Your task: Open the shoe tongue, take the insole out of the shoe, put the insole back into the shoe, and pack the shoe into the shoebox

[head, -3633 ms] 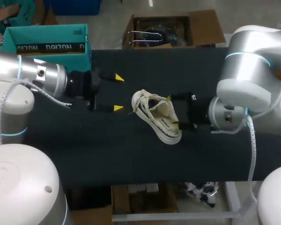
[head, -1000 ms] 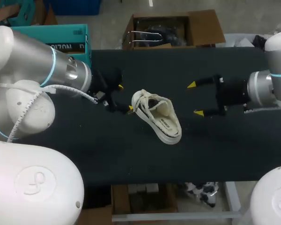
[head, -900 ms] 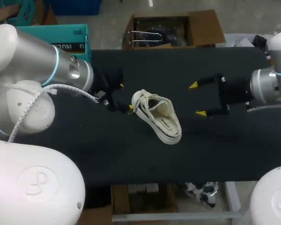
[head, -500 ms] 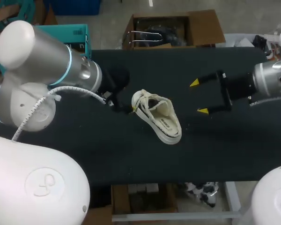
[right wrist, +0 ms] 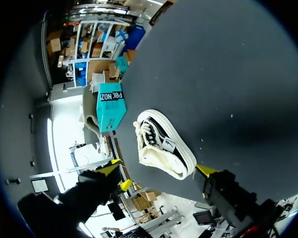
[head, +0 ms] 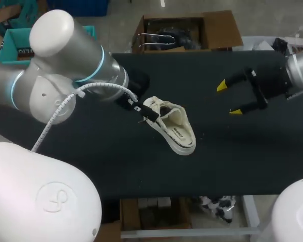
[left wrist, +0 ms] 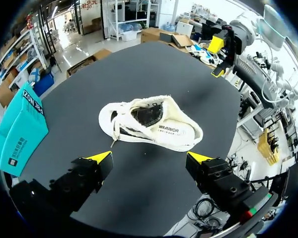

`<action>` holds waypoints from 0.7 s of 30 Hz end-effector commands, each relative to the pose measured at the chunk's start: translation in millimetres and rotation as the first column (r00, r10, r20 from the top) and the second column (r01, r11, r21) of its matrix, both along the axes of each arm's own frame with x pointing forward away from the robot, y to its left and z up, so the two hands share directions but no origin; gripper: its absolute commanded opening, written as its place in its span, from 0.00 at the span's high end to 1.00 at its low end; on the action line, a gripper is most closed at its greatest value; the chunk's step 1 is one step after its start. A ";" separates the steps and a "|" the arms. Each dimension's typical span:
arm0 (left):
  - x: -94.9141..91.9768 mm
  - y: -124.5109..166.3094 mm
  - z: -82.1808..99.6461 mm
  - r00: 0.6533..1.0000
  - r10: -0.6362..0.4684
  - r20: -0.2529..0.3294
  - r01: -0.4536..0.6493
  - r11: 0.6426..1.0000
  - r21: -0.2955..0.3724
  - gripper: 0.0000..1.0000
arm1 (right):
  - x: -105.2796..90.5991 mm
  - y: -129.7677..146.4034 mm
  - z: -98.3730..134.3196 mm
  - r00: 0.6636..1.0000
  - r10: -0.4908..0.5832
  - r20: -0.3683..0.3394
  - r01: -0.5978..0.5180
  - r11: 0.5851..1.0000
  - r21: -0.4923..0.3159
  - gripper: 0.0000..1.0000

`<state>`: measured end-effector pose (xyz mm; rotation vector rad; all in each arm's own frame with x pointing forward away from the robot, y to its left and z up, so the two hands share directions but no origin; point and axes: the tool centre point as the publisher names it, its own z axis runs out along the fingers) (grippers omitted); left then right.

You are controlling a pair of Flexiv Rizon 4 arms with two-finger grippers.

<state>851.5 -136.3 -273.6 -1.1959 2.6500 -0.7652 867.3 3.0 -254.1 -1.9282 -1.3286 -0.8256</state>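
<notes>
A cream low sneaker [head: 172, 126] with loose laces lies mid-table, its dark opening showing [left wrist: 148, 115]. My left gripper [left wrist: 149, 158] hovers open well above the table, short of the shoe's lace end, with nothing between its fingers; in the head view the left arm [head: 76, 75] hides most of it. My right gripper [head: 229, 98] stands open well to the right of the shoe, apart from it, and the shoe lies ahead of it [right wrist: 161, 144]. The teal shoebox [head: 17, 43] sits at the table's far left corner [left wrist: 20, 126].
The black table mat [head: 141, 171] spreads around the shoe on all sides. My left arm's bulky elbow and its white cable [head: 55, 118] hang over the mat's left half.
My left arm has swung in and turned over the shoe's lace end, now covering its own gripper in the head view. The right gripper has drawn back to the right, away from the shoe.
</notes>
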 end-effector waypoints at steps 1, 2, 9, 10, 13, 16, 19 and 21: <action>4.6 -11.0 -0.9 0.976 0.146 -0.159 -0.107 0.967 0.231 0.00 | -5.1 3.4 10.9 1.000 -0.007 -0.005 0.007 0.999 -0.041 0.00; 4.6 -11.0 -0.9 0.976 0.146 -0.159 -0.107 0.967 0.231 0.00 | -5.1 3.4 10.9 1.000 -0.007 -0.005 0.007 0.999 -0.041 0.00; 6.3 -15.7 -1.7 0.962 0.184 -0.202 -0.135 0.963 0.235 0.00 | -5.1 3.4 10.9 1.000 -0.007 -0.005 0.007 0.999 -0.041 0.00; 5.4 -21.1 -4.9 0.951 0.241 -0.193 -0.188 0.948 0.258 0.00 | -5.1 3.4 10.9 1.000 -0.007 -0.005 0.007 0.999 -0.041 0.00; 3.3 -32.4 -13.4 0.892 0.374 -0.255 -0.292 0.906 0.306 0.00 | -2.4 1.3 16.5 0.994 0.082 0.078 -0.074 0.992 -0.098 0.00; -0.8 -37.4 -23.5 0.812 0.503 -0.298 -0.394 0.847 0.356 0.00 | -2.4 -1.8 21.0 0.976 0.170 0.137 -0.149 0.977 -0.151 0.00; -4.6 -39.6 -35.0 0.738 0.606 -0.296 -0.468 0.776 0.423 0.00 | -2.4 -5.6 24.1 0.958 0.228 0.175 -0.195 0.963 -0.188 0.00; -4.6 -38.8 -40.0 0.692 0.661 -0.291 -0.514 0.734 0.445 0.00 | -2.7 -8.0 26.2 0.948 0.253 0.195 -0.211 0.954 -0.213 0.00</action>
